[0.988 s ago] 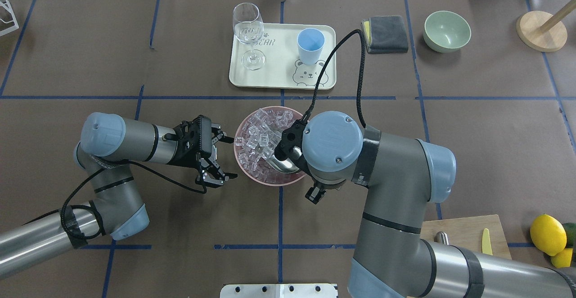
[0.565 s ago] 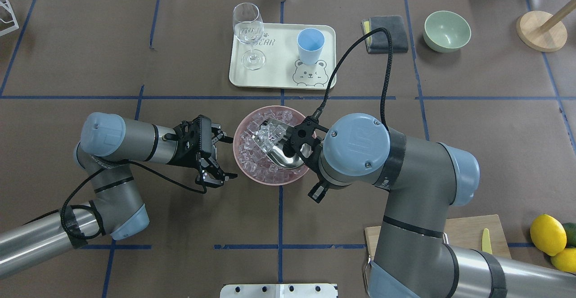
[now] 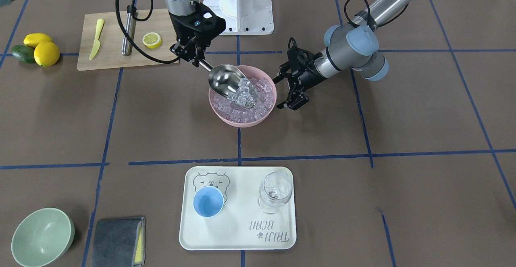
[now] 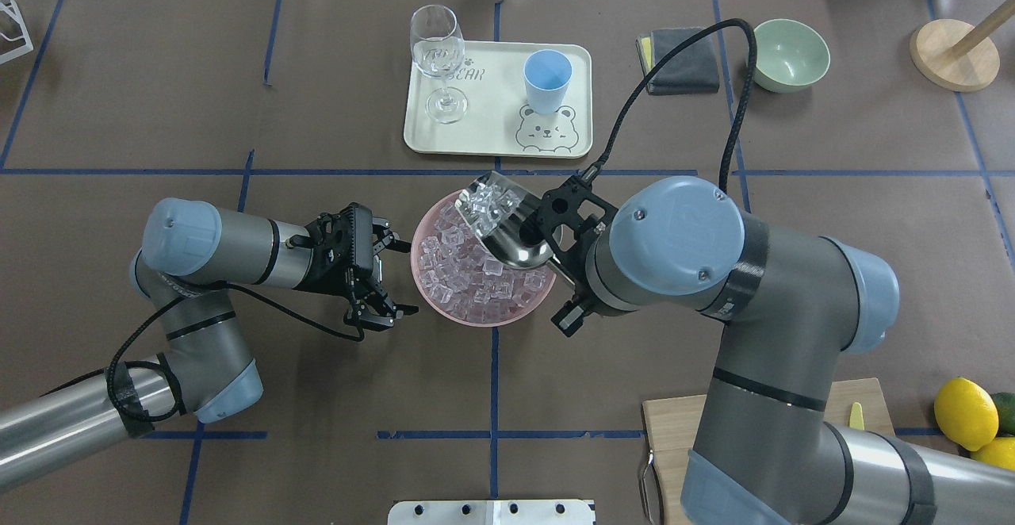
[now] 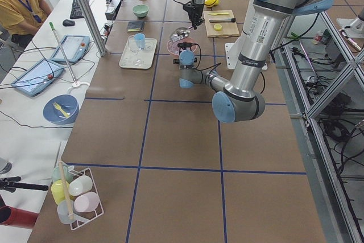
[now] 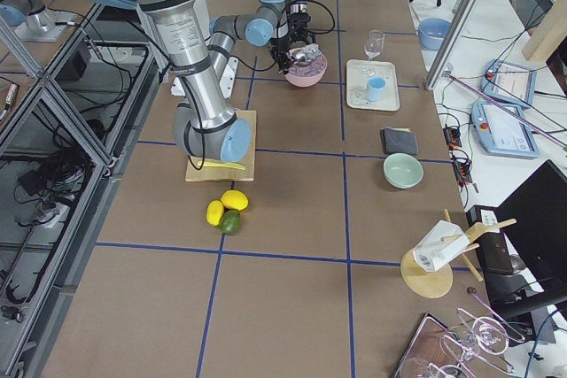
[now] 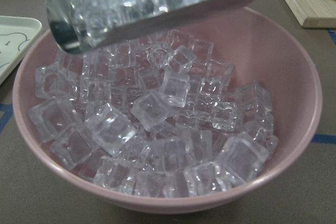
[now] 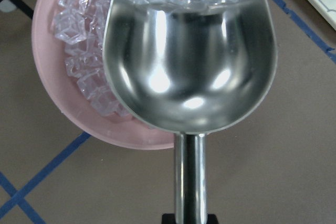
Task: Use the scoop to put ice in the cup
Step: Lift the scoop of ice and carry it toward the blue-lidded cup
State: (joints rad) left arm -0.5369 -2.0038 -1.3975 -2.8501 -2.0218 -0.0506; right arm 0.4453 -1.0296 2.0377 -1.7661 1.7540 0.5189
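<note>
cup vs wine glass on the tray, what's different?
The cup is opaque light blue; the wine glass is clear. The cup has no stem; the wine glass stands taller on a stem and foot. Both are upright and empty on the tray.

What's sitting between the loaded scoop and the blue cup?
Nothing upright: the overhead view shows only bare brown table crossed by a blue tape line, then the bear-printed floor of the tray, between the scoop and the cup.

robot lab: tape-gridded table (image 4: 119,73), aluminium framing (image 5: 83,7)
</note>
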